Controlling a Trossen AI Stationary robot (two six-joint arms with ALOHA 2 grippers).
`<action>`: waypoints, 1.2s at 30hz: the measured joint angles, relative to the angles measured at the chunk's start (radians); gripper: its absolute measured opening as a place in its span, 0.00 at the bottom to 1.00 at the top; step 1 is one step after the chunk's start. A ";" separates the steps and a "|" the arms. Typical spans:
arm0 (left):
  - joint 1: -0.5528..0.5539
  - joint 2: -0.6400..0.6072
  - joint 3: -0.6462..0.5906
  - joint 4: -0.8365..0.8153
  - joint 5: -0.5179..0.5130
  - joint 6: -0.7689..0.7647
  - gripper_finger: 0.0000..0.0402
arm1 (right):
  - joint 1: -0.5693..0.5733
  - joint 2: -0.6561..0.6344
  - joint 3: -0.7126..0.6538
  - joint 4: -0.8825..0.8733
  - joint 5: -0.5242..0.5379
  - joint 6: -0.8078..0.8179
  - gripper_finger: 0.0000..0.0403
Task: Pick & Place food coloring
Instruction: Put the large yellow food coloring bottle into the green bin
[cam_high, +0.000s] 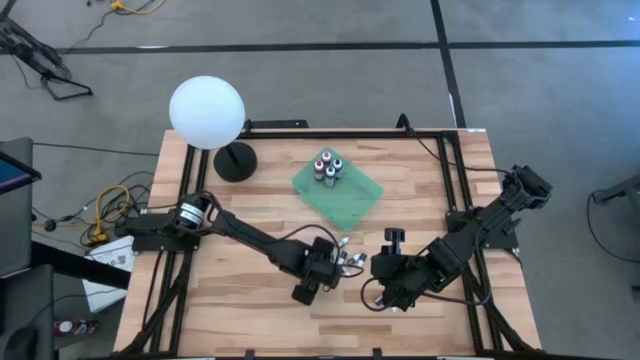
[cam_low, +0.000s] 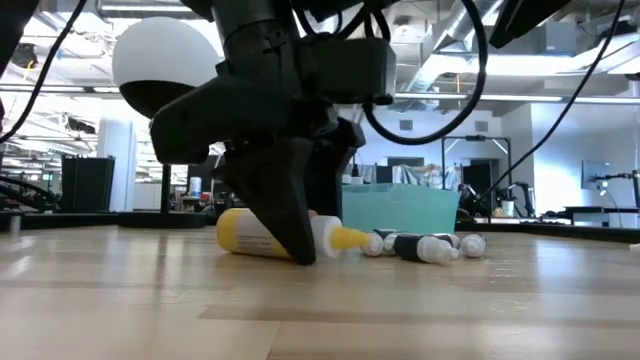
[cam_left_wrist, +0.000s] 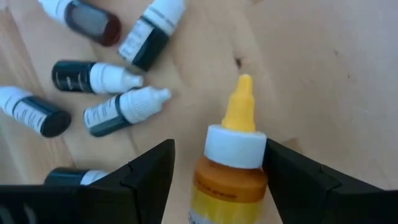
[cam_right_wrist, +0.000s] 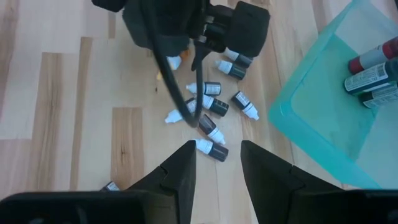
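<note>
**A:** Where is the yellow food coloring bottle (cam_left_wrist: 231, 163) lying?

**B:** Between the left gripper's (cam_high: 318, 272) spread fingers, not yet pinched, long axis running straight ahead of the wrist, cap leading. Dark bottles (cam_right_wrist: 217, 106) are lying loose just beside it.

**A:** And the right gripper (cam_high: 392, 282)?

**B:** It is hovering at three o'clock of the left, partly open, holding nothing.

**A:** The green tray (cam_high: 352, 199)?

**B:** At twelve o'clock, holding four upright bottles (cam_high: 328, 166).
</note>
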 joint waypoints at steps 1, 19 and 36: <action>0.003 0.000 0.000 -0.004 -0.001 -0.012 0.57 | 0.000 0.000 0.000 0.000 0.000 0.000 0.29; 0.040 0.000 0.004 -0.139 0.010 -0.303 0.57 | 0.000 0.000 0.000 0.000 0.000 0.000 0.29; 0.039 0.000 0.002 -0.195 0.016 -0.305 0.51 | 0.000 0.000 -0.001 -0.003 0.000 0.000 0.29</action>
